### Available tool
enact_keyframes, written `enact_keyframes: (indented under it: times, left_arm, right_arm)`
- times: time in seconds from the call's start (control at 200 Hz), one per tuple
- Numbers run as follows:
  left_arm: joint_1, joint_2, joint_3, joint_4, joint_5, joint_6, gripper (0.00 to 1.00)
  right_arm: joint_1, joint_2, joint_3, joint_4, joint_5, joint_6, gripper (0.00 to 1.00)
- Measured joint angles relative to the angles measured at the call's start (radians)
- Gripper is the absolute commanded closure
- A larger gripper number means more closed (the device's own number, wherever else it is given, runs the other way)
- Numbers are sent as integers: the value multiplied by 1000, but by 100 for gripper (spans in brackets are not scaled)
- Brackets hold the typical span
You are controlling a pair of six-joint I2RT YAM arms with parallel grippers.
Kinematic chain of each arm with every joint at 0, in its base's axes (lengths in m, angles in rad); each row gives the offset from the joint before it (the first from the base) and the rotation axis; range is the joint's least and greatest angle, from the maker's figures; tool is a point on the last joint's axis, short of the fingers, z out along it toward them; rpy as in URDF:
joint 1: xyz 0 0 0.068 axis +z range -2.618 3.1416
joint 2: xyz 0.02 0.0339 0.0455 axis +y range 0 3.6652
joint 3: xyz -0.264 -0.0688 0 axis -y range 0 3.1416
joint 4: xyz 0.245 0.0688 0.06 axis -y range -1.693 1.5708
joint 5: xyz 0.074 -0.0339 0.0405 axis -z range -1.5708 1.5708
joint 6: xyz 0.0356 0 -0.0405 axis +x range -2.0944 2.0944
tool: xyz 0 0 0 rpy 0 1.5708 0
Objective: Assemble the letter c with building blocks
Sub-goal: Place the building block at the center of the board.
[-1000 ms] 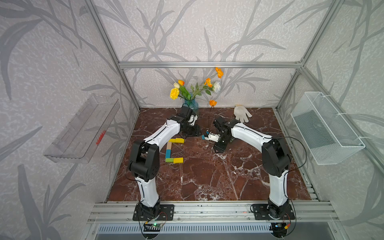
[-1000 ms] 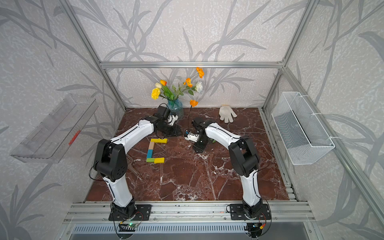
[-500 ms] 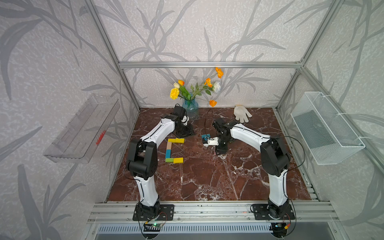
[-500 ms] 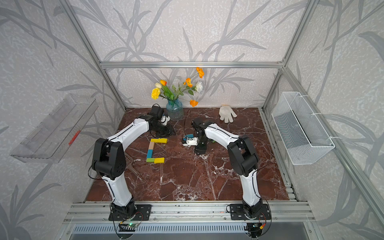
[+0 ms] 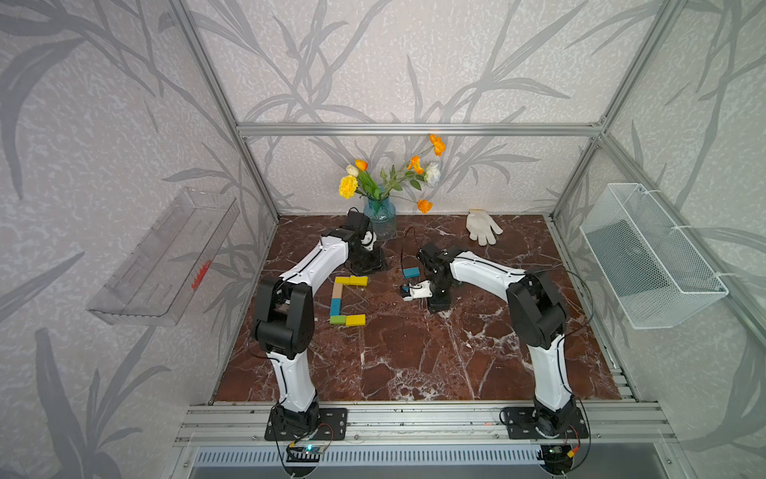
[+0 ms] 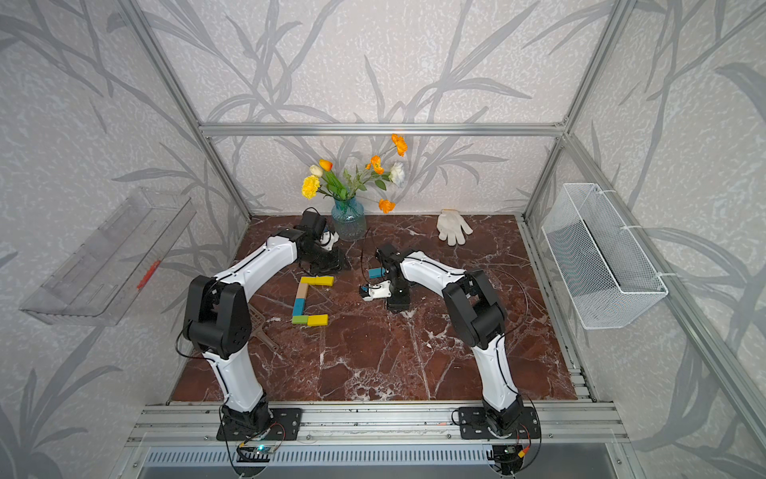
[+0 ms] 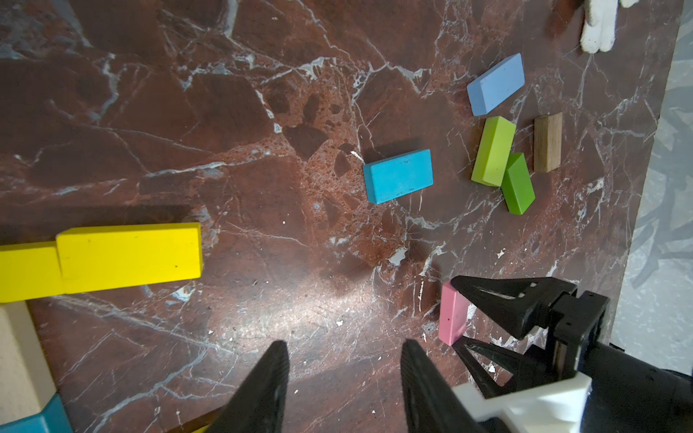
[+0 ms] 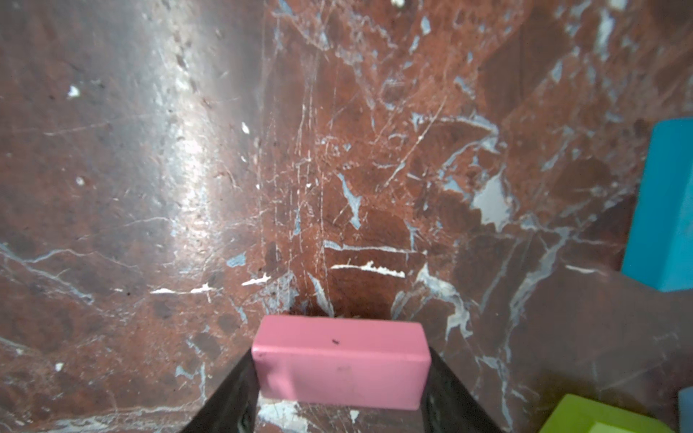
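Observation:
The letter c (image 5: pixel 336 299) lies left of centre as a squared outline of building blocks: two yellow ones (image 7: pixel 129 256) along the far side, tan (image 5: pixel 337 291) and teal (image 5: pixel 335 307) down the spine, and green and yellow (image 5: pixel 355 319) along the near side. My left gripper (image 7: pixel 343 360) hovers open and empty near the far yellow end. My right gripper (image 8: pixel 341 369) is shut on a pink block (image 8: pixel 341 361), low over bare marble to the right of the c. A loose teal block (image 5: pixel 410 272) lies just beyond it.
More loose blocks lie past the teal one: light blue (image 7: pixel 495 84), lime green (image 7: pixel 493 150), darker green (image 7: pixel 517 183) and brown (image 7: pixel 547 142). A flower vase (image 5: pixel 379 217) and a white glove (image 5: pixel 483 227) sit at the back. A wire basket (image 5: pixel 650 257) hangs on the right wall.
My right gripper has lowered the pink block beside the loose teal block. My left gripper has shifted slightly left, near the vase.

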Motion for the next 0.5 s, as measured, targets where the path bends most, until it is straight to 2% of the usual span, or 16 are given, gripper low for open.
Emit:
enact_keyframes:
  times: [0.065,0.21,0.35,0.5]
  left_arm:
    - [1,0,0,0,0,0,51]
    - [3,0,0,0,2,0,51]
    - [3,0,0,0,5,1,51]
    - [3,0,0,2,8,3,51]
  right_arm:
    - [1,0,0,13,8,0,24]
    - [1,0,-8,38,20,13,16]
    - [-6,-34,-64,69,5,56,14]
    - [-45,-165,-168,115,-57,177,16]
